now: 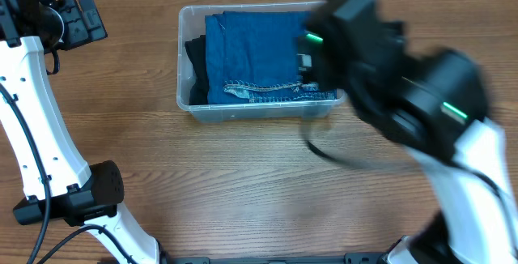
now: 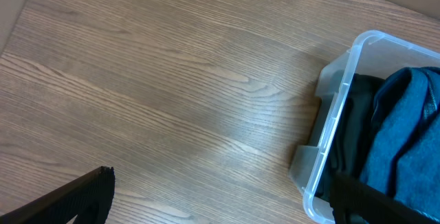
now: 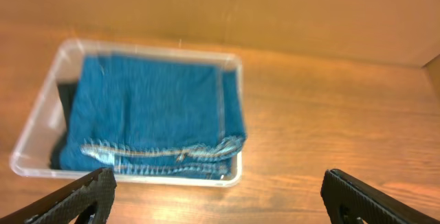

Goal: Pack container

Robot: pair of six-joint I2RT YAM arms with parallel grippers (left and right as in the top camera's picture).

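Observation:
The clear plastic container [image 1: 184, 61] stands at the back middle of the table. Folded blue jeans [image 1: 251, 53] fill most of it, and a black garment [image 1: 197, 70] lies along its left end. My right arm is blurred over the container's right end. In the right wrist view the right gripper [image 3: 220, 200] is open and empty, raised over the table in front of the container [image 3: 237, 169], with the jeans [image 3: 151, 107] inside. My left gripper [image 1: 81, 23] is at the far left; in its wrist view [image 2: 223, 207] it is open and empty, beside the container's end [image 2: 337, 114].
The wooden table [image 1: 243, 183] extends in front of the container. The left arm's white links and base [image 1: 48, 167] stand along the left edge. The right arm's base [image 1: 477, 199] is at the front right. A cardboard-coloured wall [image 3: 275, 11] rises behind the table.

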